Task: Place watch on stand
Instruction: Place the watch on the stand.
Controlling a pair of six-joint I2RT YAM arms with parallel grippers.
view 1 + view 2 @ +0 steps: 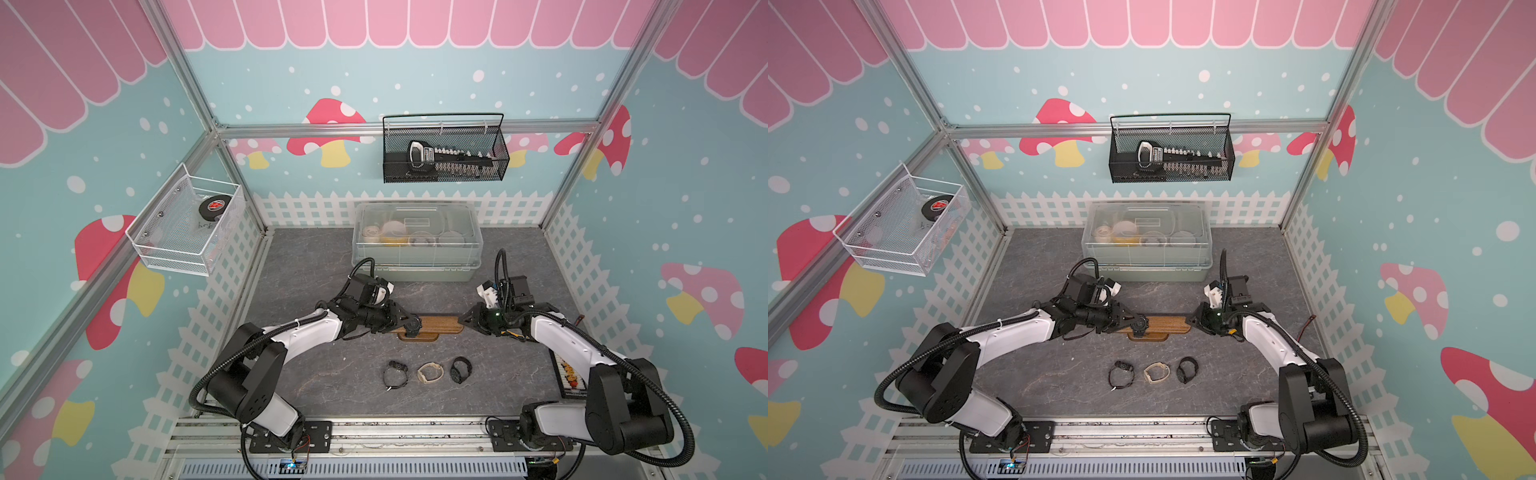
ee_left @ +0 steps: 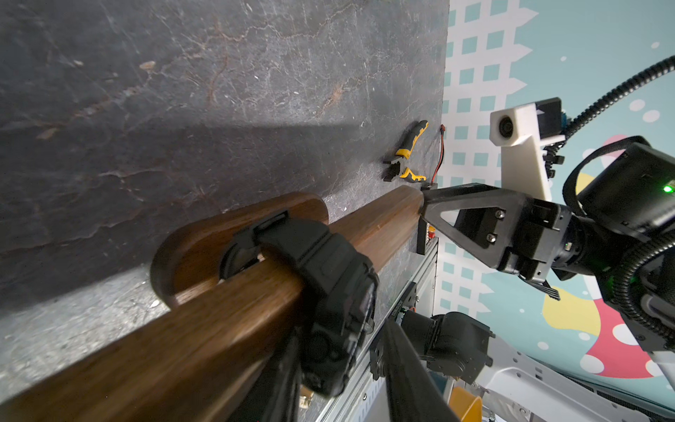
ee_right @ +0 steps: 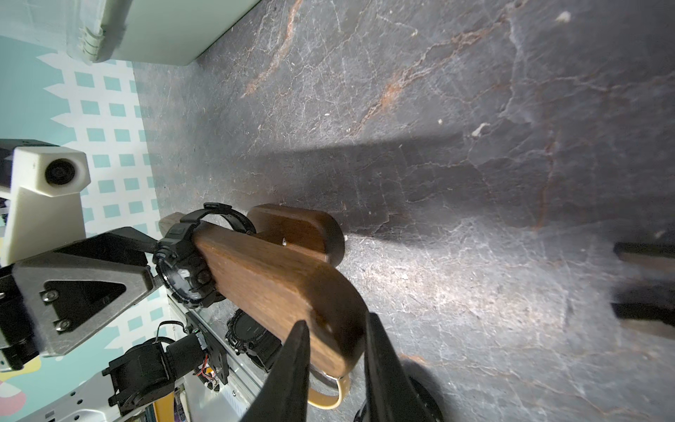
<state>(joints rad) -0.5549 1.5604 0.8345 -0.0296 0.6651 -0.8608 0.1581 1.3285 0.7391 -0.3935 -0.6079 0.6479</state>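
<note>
Closest to the right wrist camera, two dark fingers (image 3: 292, 372) of the right gripper (image 3: 336, 329) straddle the rounded end of the stand (image 3: 274, 285). One finger lies on each flat side of the wooden bar and both press against it, so this hand is clamped on the stand

A black watch (image 3: 182, 270) is looped around the bar, its strap wrapped right round the wood. It sits above the oval base (image 3: 303, 230), towards the left arm's end of the bar, with its face turned to the robot's side of the table (image 1: 332, 382)

The left gripper (image 1: 406, 325) is at the watch with its jaws apart, one finger on either side of the case. In the left wrist view a gap shows between one finger (image 2: 401, 365) and the watch, so the left hand grips nothing

In both top views the stand rests on the grey table between the two arms, in front of a clear lidded box (image 1: 415, 249). Nearer the arm bases, three more watches lie in a row, apart from one another: a black one (image 1: 395, 374), a beige one (image 1: 430, 372) and another black one (image 1: 460, 370)

Yellow-handled pliers (image 2: 407, 153) lie near the table's right edge
</note>
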